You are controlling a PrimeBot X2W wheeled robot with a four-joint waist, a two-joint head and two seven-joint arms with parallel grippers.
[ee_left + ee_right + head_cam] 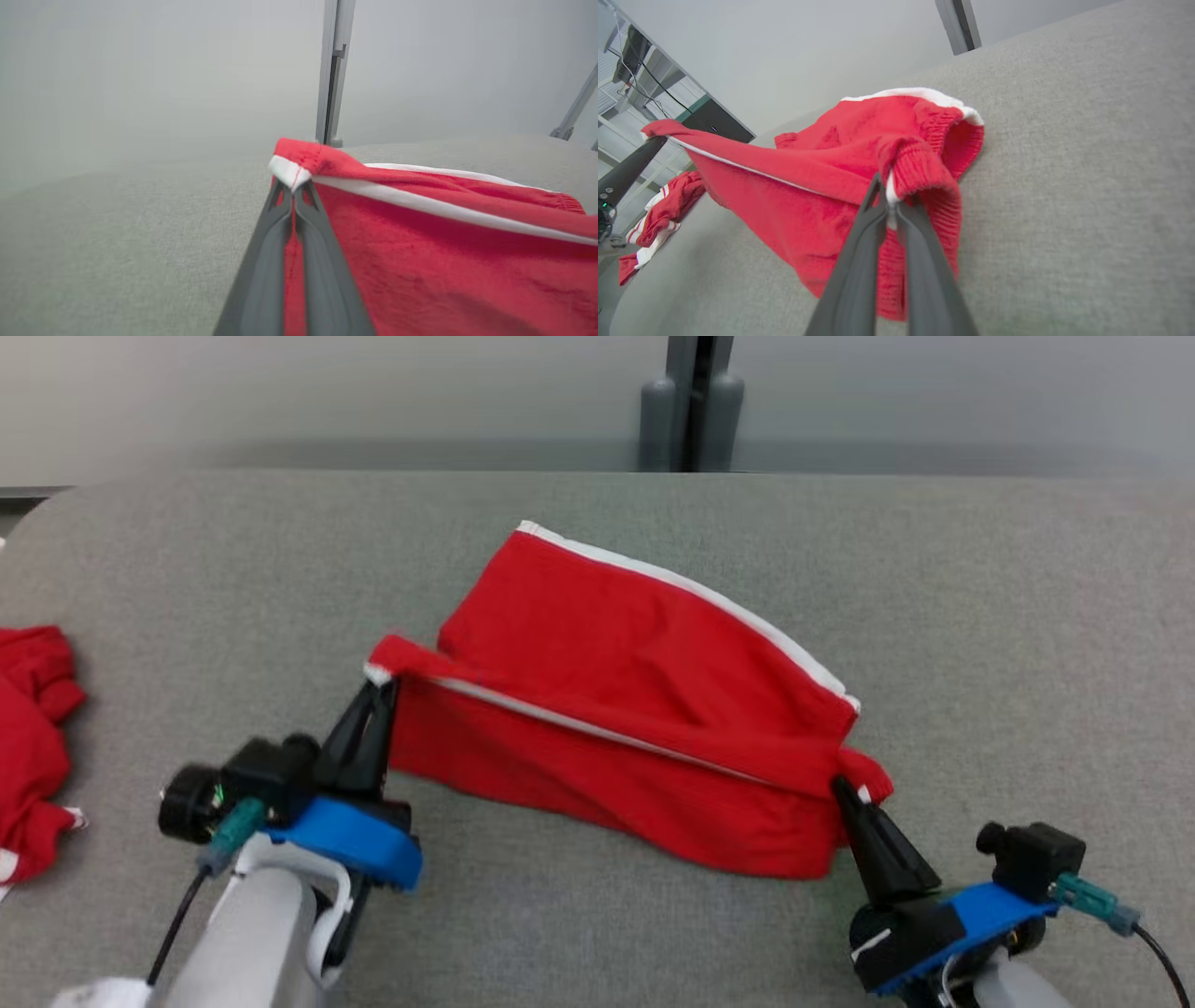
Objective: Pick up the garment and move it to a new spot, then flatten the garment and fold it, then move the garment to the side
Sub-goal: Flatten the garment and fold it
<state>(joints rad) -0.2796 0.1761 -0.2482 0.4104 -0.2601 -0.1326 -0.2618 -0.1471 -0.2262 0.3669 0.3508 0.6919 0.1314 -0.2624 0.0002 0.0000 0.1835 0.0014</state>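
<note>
Light's soft and even, falling from above, so the grey table [980, 616] reads flat and matte with just a faint shadow under the near edge of the red garment [635, 653]. Head view's a touch soft, and the garment's left corner is smeared with motion blur. The 2 wrist views bow straight lines toward their edges, whatever's closest to the lens goes fuzzy, and the wall [140, 70] is a hazy wash.

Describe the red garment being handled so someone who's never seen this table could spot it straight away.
Start at the grey table, near its middle. A red garment with white trim is stretched between the left claw and the right claw, each shut on one end. The other red garment lies crumpled and untouched at the table's left edge.
</note>
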